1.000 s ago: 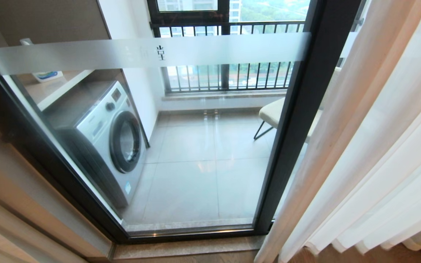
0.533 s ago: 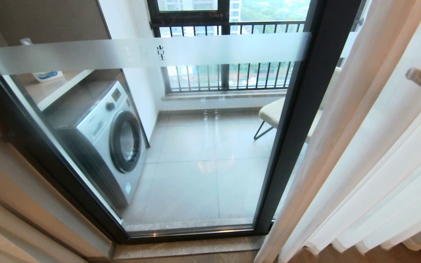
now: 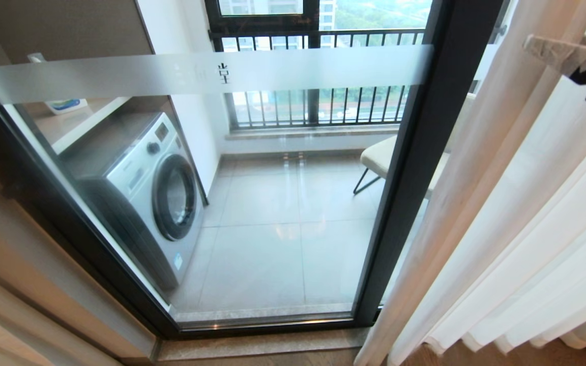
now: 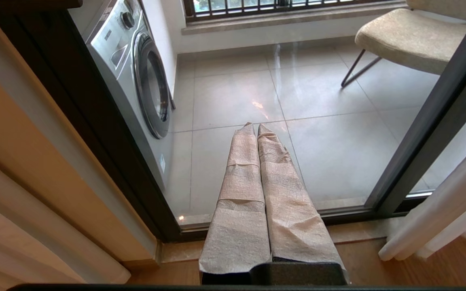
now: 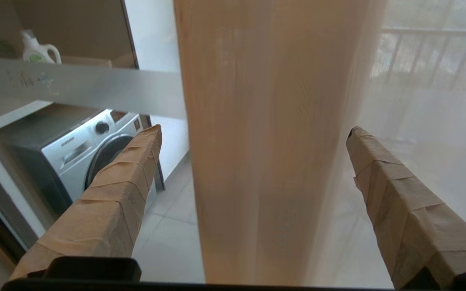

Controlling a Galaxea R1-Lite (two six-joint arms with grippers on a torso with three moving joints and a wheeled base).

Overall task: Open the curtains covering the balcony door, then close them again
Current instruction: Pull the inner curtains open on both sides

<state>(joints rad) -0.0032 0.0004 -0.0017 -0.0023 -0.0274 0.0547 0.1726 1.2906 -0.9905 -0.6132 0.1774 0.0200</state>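
The balcony door fills most of the head view, and everything else can be placed from it. Its glass is bare across the middle and to the left, crossed high up by a frosted band with a small dark character. The curtains hang gathered at the door's right edge, beyond the dark upright frame post; their pale folds reach the wooden floor just inside the door's sill.

Behind the glass, to the left, a washing machine stands under a shelf that carries a detergent bottle. To the right, partly hidden by the post, is a pale cushioned chair on thin dark legs. The far side of the tiled balcony floor is closed by a railed window.

The right tool is raised high at the door's right side, level with the frosted band, and points at the curtains. Its two paper-wrapped fingers are spread wide, and a beige fold of curtain hangs between them, in front of the tips; whether either finger touches it I cannot tell. Nothing is gripped.

The left tool hangs low in front of the door's glass and points forward at it, its wrapped fingers pressed together, clenched on nothing.
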